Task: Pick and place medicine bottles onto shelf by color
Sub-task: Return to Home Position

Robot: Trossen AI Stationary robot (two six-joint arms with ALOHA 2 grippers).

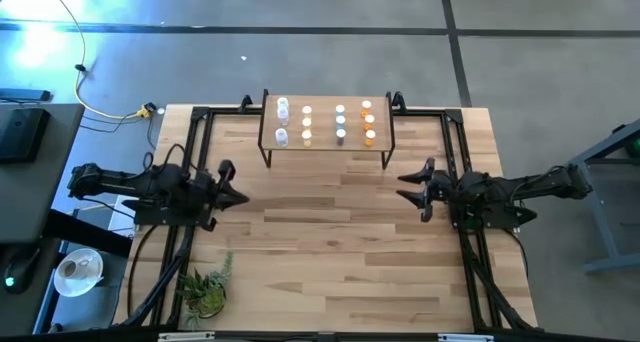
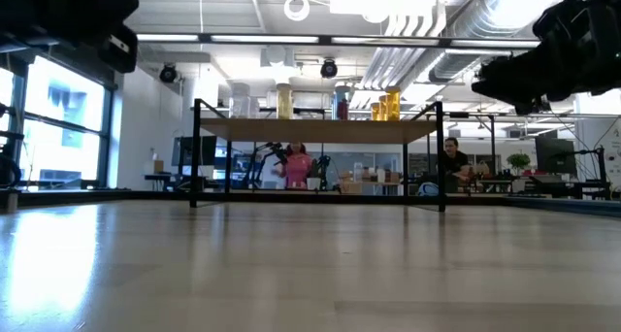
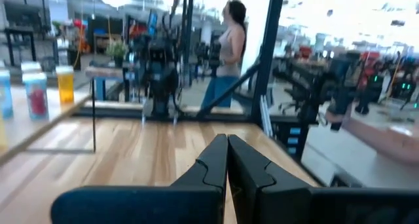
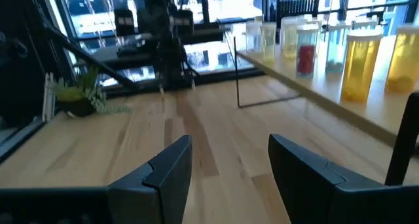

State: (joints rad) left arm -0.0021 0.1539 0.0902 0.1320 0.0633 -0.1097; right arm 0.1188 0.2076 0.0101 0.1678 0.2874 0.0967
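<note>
The shelf (image 1: pixel 326 142), a light-wood board on thin black legs, stands at the table's far middle. Several medicine bottles (image 1: pixel 338 122) stand upright on it in columns: clear at the left, then pale yellow, bluish, amber-orange at the right. They show in the low view (image 2: pixel 337 103) and the right wrist view (image 4: pixel 359 61) too. My left gripper (image 1: pixel 240 196) is shut and empty at the table's left side, above the wood. My right gripper (image 1: pixel 408 185) is open and empty at the right side, its fingers (image 4: pixel 169 169) apart.
A small green plant (image 1: pixel 205 288) sits at the table's near left corner. Black frame rails (image 1: pixel 455 152) run along the table's sides. People show in the room beyond the table (image 2: pixel 296 165). Bare wood (image 1: pixel 330 242) lies between the two arms.
</note>
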